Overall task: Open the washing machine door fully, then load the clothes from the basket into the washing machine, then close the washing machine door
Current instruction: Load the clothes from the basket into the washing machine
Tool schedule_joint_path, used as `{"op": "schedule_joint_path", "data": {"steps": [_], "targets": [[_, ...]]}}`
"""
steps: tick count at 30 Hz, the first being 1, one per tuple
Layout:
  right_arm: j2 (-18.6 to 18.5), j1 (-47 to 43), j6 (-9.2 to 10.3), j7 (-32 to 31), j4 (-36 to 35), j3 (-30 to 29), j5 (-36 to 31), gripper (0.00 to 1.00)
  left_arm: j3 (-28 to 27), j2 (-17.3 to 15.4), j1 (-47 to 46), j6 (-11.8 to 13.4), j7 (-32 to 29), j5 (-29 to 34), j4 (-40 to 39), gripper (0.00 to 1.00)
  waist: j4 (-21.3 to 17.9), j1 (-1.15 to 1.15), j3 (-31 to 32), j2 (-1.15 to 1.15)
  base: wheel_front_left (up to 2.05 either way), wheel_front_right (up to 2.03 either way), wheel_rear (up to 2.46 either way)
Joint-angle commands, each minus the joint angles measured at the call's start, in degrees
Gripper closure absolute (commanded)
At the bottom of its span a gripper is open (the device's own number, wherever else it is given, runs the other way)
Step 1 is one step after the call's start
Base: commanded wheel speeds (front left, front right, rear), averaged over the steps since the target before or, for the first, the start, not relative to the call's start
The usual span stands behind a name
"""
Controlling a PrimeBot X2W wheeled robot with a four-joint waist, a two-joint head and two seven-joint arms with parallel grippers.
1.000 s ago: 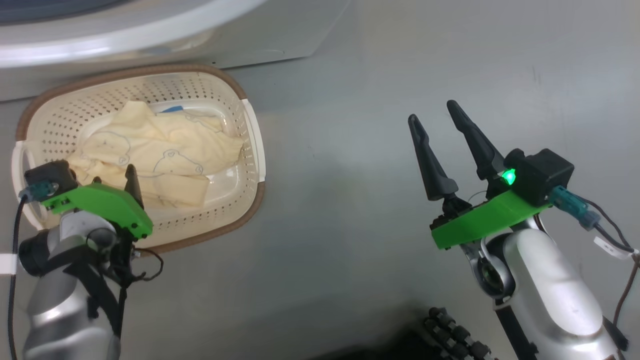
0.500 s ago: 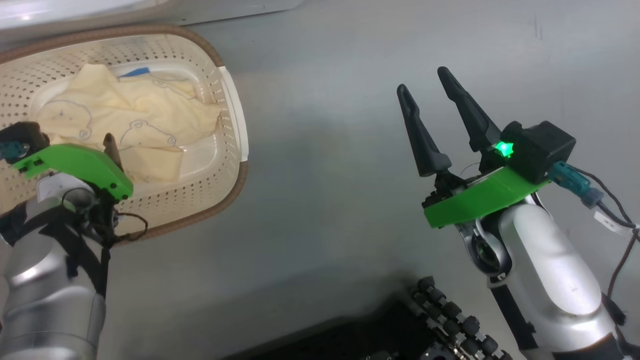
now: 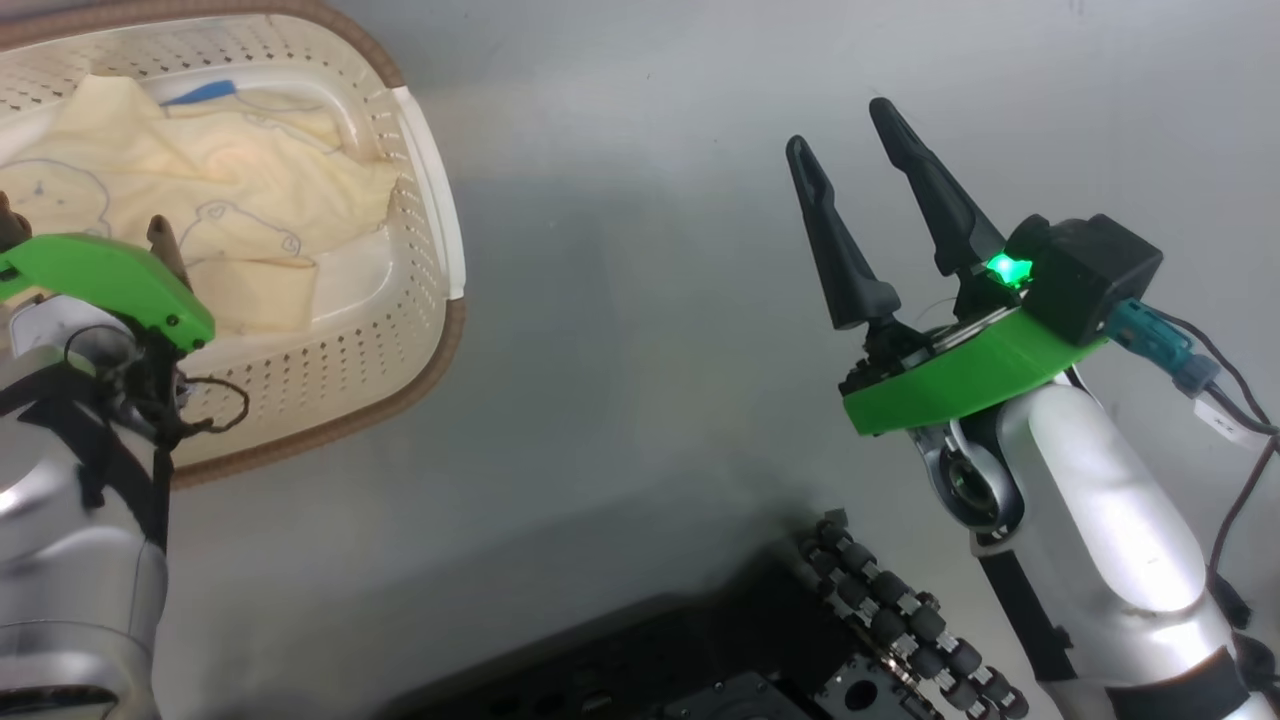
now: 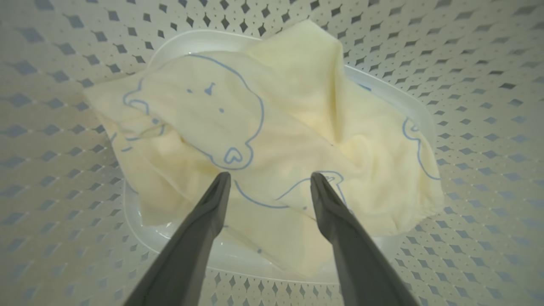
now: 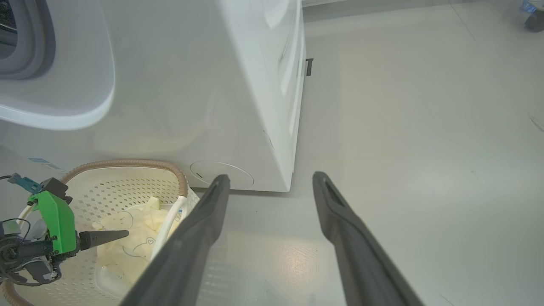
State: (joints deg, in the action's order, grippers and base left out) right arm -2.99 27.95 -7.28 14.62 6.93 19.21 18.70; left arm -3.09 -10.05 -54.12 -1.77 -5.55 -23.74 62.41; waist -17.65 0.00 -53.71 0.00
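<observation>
The cream basket (image 3: 425, 240) with its brown rim sits on the floor at the upper left of the head view. The pale-yellow clothes (image 3: 250, 190) with blue animal outlines lie crumpled in it. My left gripper (image 4: 270, 175) hangs open just above the clothes (image 4: 276, 127), with nothing between its fingers. My right gripper (image 3: 838, 125) stands open over bare floor, far to the right of the basket. The right wrist view shows the white washing machine (image 5: 191, 85) behind the basket (image 5: 127, 187), and a grey gasket (image 5: 25, 42) at the upper left. The door's black ring is out of view.
Grey floor (image 3: 640, 300) lies open between the basket and my right arm. My dark base with its rollers (image 3: 880, 610) fills the bottom of the head view. A round cover (image 5: 222, 170) sits low on the machine's front. A wheel (image 5: 533, 17) shows at the far upper right.
The head camera has moved, so the whole picture has shifted and the machine's front has left the head view. My left gripper stays over the clothes. The right gripper stays open.
</observation>
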Motion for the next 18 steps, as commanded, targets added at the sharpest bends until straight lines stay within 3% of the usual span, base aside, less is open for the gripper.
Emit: {"op": "schedule_joint_path", "data": {"steps": [1,18], "targets": [[0.1,-1.3,-0.21,0.4,-1.6,1.0,0.4,0.0,-0.9,-2.1,1.0,0.6,0.5,-0.3,-0.4,0.0,-0.2,0.0,-0.6,0.0,0.0,0.0,0.0],[0.1,-0.8,-0.21,0.4,-2.1,0.8,0.4,0.0,0.0,-2.9,-2.5,1.2,1.6,-0.9,2.0,0.0,-0.9,0.0,-3.9,0.0,0.0,0.0,0.0]]}}
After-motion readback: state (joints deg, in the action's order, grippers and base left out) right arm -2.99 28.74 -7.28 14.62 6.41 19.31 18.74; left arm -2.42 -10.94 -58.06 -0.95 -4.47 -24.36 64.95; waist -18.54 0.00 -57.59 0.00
